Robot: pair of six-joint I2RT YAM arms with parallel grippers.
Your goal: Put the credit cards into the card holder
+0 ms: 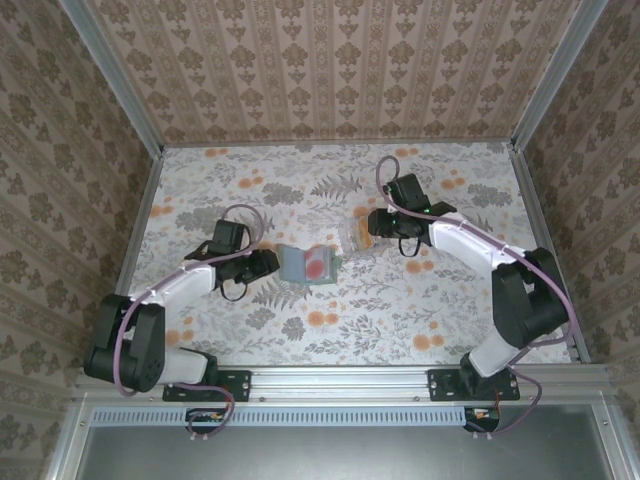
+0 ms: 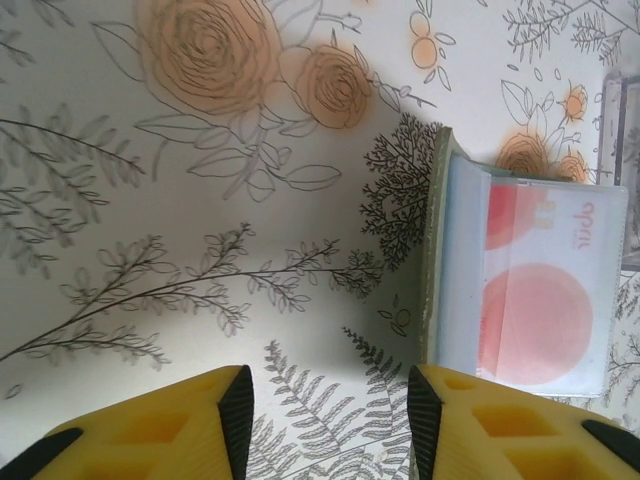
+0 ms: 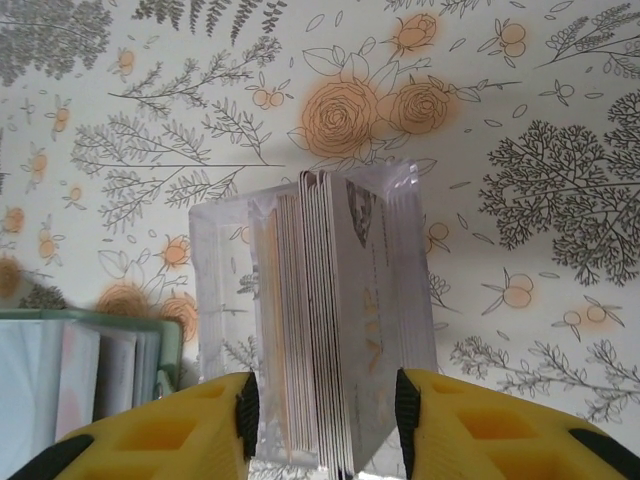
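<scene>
Credit cards [image 3: 320,330] stand on edge, packed close in a row, inside a clear plastic tray [image 3: 222,290] on the flowery desk [image 1: 250,190]. I see the tray near the middle of the desk, a bit to the right and toward the back. My right fingers [image 3: 170,435] hover open above the near end of the tray, with the cards below the gap between them.

The card holder [image 1: 292,263] lies flat on the desk, just left of the tray. A pale card with red circles [image 2: 540,310] lies on it, and I cannot tell if it is tucked in.

My left fingers [image 2: 150,435] are spread apart with nothing in them. They hang low over the bare desk, close beside the left edge of the card holder.
</scene>
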